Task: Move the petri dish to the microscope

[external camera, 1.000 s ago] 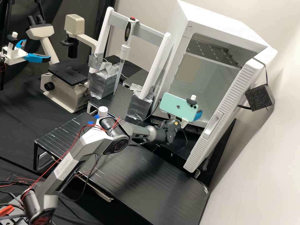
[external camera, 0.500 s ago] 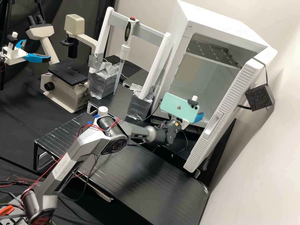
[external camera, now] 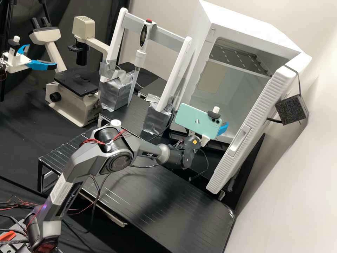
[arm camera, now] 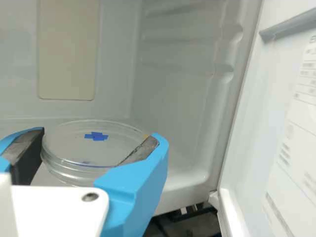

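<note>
One white cabinet [external camera: 242, 21] has its one door [external camera: 252, 123] swung open, presumably for easy reaching in. One microscope [external camera: 72, 105] stands well apart, its single flat stage [external camera: 77, 82] probably the landing spot. One gripper [arm camera: 98, 136] is at the cabinet's opening, two blue fingers [arm camera: 136, 185] closed on opposite sides of one petri dish [arm camera: 81, 153], likely to keep it level. One blue tape patch [arm camera: 96, 136] shows through its top.

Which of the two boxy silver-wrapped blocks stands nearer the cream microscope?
The high view's left block, beside the microscope; the right one stands nearer the open white cabinet.
</note>
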`<state>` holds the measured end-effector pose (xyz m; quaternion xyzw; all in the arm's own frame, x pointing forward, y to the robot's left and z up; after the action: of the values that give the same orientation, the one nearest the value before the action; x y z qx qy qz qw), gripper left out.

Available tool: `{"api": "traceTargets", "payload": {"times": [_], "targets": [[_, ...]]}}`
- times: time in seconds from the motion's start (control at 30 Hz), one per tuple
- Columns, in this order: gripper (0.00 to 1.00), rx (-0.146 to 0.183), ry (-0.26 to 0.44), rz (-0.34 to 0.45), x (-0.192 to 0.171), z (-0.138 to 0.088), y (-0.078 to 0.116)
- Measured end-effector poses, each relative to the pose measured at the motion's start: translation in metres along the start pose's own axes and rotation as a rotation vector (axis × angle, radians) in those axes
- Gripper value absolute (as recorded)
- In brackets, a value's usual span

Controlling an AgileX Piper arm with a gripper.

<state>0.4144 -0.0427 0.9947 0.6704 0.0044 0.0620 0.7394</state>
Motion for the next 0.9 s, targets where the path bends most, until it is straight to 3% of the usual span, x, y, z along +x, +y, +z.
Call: {"api": "traceTargets", "payload": {"times": [0.2,0.37,0.5,0.7,0.9], "targets": [[0.00,0.013,0.036,-0.025,-0.036,0.009,-0.007],[0.00,0.073,0.082,-0.001,-0.076,0.012,-0.014],[0.00,0.091,0.062,0.021,-0.106,0.007,-0.013],[0.00,0.062,0.047,0.011,-0.149,-0.020,-0.016],[0.00,0.017,0.081,-0.010,-0.180,-0.053,-0.027]]}}
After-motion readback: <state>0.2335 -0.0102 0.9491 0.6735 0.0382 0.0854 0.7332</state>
